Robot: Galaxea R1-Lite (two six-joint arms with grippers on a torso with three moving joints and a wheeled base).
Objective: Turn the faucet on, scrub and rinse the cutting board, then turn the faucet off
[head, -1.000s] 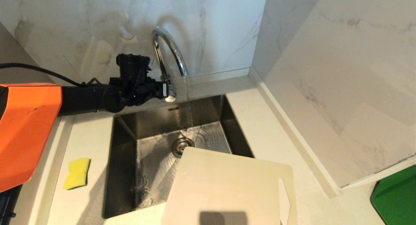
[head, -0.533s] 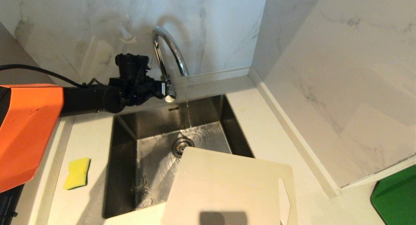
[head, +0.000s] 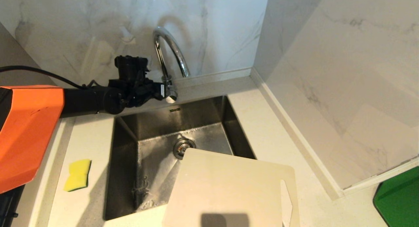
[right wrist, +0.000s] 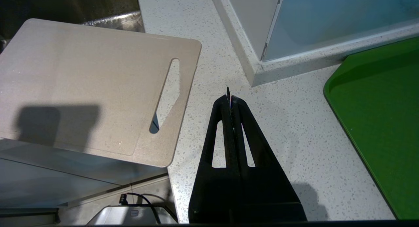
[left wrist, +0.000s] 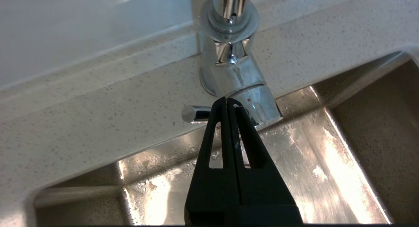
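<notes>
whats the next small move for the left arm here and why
Probably draw the left gripper back from the faucet lever. No water runs from the spout, the sink only looks wet, and the shut jaws sit right at the lever. The cutting board lies across the sink's near corner.

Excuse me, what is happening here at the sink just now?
The robot's left gripper, fingers shut, is pressed against the lever of the chrome faucet, and no water comes from the spout. The cutting board lies over the near right corner of the sink. A yellow-and-green sponge rests on the counter to the left. The right gripper idles, shut, above the counter beside the board.
</notes>
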